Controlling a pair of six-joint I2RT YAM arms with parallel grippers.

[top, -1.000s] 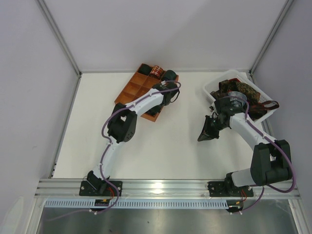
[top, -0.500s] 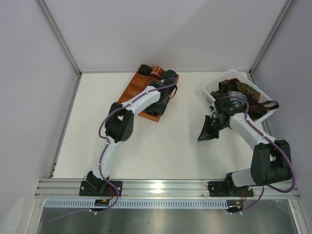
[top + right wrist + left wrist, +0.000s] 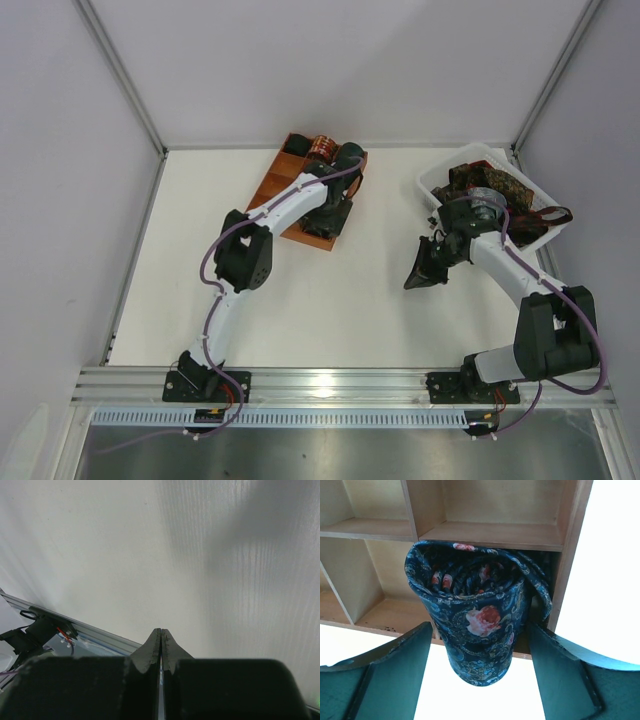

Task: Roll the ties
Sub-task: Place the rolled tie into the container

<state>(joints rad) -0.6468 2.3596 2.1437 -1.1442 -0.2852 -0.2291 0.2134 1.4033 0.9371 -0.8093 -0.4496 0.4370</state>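
Note:
A rolled tie (image 3: 480, 615), dark blue with red flowers, stands in a near corner compartment of the wooden tray (image 3: 495, 535) and juts out over its rim. My left gripper (image 3: 480, 630) is open, with a finger on either side of the coil and a gap on both sides. From above, the left gripper (image 3: 333, 212) hovers over the tray's (image 3: 275, 185) near right part. More coiled ties (image 3: 322, 148) sit in the tray's far compartments. My right gripper (image 3: 418, 278) hangs shut and empty over the bare table, as the right gripper (image 3: 161, 632) shows in the right wrist view.
A white bin (image 3: 432, 180) at the back right holds a heap of loose ties (image 3: 500, 190). The right arm's wrist reaches over its near left edge. White walls enclose the table on three sides. A metal rail (image 3: 340, 385) runs along the near edge.
My left gripper has opened and let go of the rolled tie, which stays in the tray. The left arm has shifted slightly. The right arm has not moved.

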